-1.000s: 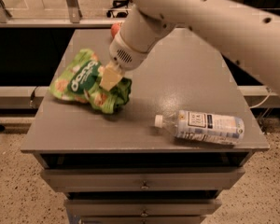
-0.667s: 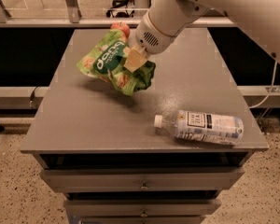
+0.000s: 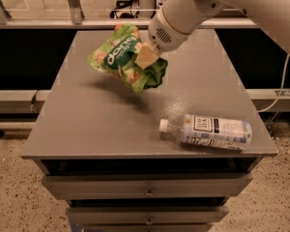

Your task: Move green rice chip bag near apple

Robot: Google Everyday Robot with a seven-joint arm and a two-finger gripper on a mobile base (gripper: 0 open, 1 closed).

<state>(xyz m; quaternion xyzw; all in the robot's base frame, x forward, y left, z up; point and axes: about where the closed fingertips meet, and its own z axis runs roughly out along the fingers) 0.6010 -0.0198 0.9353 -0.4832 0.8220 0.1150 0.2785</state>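
While the green rice chip bag (image 3: 117, 58) hangs clear of the bench (image 3: 87, 124), it extends down and to the left of the gripper (image 3: 147, 57), over the rear half of the bench. The white lettering on the bag's dark green oval is tilted and cannot be read, and the print on the white label of the bottle (image 3: 212, 131) is also unreadable. The gripper is clenched on the bag's crumpled right portion, touching nothing else.

The green rice chip bag (image 3: 120, 58) hangs clear of the table (image 3: 87, 124), above its far middle. It is crinkled and tilted, and its dark green oval with white lettering faces up. The gripper (image 3: 147, 57) is at the bag's right edge, its jaws pinched on the bunched foil there.
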